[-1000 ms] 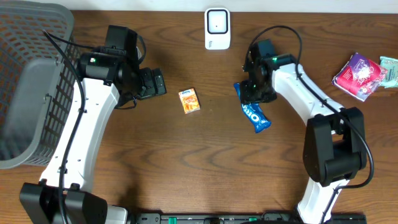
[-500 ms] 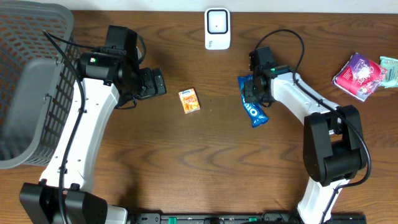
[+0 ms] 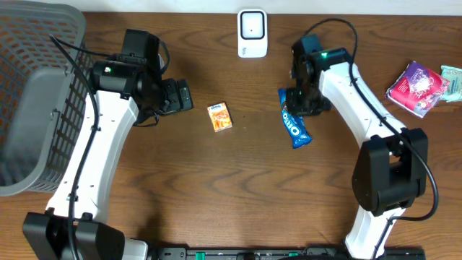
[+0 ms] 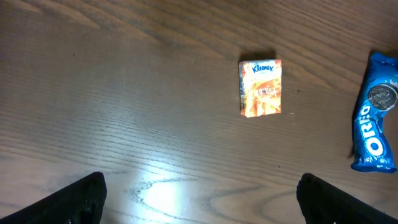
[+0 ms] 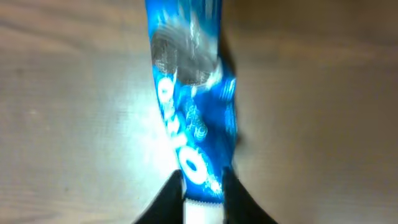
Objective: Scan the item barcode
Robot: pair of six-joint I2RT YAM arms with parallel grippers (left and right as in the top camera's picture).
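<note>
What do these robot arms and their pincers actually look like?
The left arm and right arm have smooth white shells, chunky black joints, a small green light each and looping black cables. The left pincer and right pincer are black.

**Blurred pack, cropped edges**

In the right wrist view the Oreo pack [image 5: 186,112] is smeared with blur. Its far end runs off the top edge. The left wrist view crops the pack's right side. Overhead, the right gripper [image 3: 302,101] covers its top end, and the basket [image 3: 29,94] is cut off at left.
</note>
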